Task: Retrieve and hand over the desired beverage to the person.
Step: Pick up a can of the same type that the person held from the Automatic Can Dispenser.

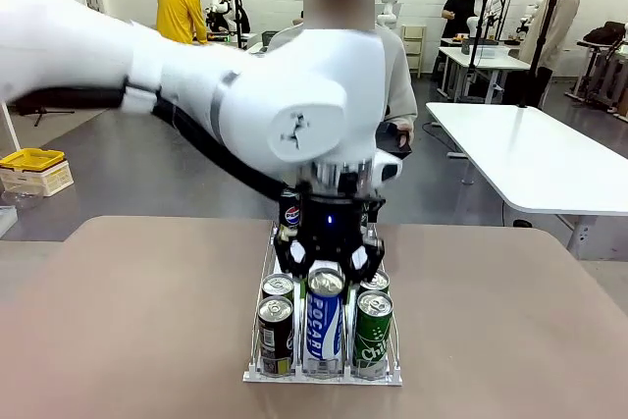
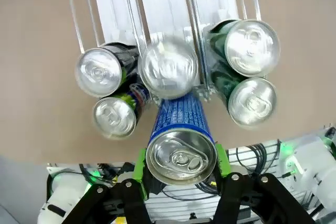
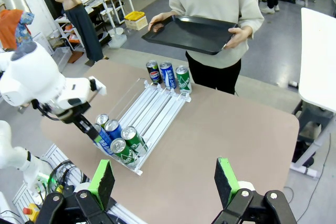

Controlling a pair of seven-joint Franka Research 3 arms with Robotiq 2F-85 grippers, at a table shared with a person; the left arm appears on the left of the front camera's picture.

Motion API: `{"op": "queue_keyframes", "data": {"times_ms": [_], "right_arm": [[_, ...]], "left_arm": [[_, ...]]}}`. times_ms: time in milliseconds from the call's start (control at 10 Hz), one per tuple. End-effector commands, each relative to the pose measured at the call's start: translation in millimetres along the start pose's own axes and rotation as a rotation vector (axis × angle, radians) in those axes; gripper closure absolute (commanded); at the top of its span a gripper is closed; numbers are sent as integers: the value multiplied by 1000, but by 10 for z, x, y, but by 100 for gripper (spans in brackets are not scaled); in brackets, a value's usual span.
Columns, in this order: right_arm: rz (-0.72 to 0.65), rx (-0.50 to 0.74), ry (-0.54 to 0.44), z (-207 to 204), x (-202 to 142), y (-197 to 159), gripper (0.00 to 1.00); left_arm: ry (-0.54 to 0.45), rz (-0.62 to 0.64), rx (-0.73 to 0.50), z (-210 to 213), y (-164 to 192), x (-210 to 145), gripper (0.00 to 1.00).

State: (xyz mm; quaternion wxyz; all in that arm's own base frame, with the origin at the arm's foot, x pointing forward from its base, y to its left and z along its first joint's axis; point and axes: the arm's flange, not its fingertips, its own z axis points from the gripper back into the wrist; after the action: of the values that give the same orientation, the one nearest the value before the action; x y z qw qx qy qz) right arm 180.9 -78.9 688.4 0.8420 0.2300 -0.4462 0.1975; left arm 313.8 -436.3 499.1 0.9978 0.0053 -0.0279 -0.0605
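A white wire rack (image 1: 324, 378) on the brown table holds drink cans in three lanes. My left gripper (image 1: 327, 260) reaches down over its near end and is shut on a blue can (image 1: 324, 326) in the middle lane. The green pads (image 2: 140, 162) press both sides of that blue can (image 2: 181, 153), whose top sits higher than its neighbours. Beside it stand a black can (image 1: 276, 336) and a green can (image 1: 373, 336). The person (image 3: 215, 3) stands at the far side holding a black tray (image 3: 191, 32). My right gripper (image 3: 164, 177) hangs open above the table, holding nothing.
At the rack's far end stand a Pepsi can (image 3: 153, 72), a blue can (image 3: 168, 74) and a green can (image 3: 183, 77). A white table (image 1: 530, 154) is at the right, and a yellow bin (image 1: 31, 159) sits on the floor at the left. Bare brown tabletop (image 1: 128, 321) lies either side of the rack.
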Motion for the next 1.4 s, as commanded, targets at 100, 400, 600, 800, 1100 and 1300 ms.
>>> {"op": "queue_keyframes", "data": {"times_ms": [100,400,600,800,1100,1300], "right_arm": [[3,15,1,-23,-6,4,0],[3,15,1,-23,-6,4,0],[3,15,1,-23,-6,4,0],[3,15,1,-23,-6,4,0],[3,15,1,-23,-6,4,0],[3,15,1,-23,-6,4,0]], "left_arm": [[-97,-4,-48,810,144,1,100],[-145,13,-65,1483,159,116,100],[-164,37,-57,1711,155,207,100],[-168,50,-58,1930,145,313,100],[-157,57,-63,2044,180,359,100],[-154,38,-81,1913,239,334,100]]}}
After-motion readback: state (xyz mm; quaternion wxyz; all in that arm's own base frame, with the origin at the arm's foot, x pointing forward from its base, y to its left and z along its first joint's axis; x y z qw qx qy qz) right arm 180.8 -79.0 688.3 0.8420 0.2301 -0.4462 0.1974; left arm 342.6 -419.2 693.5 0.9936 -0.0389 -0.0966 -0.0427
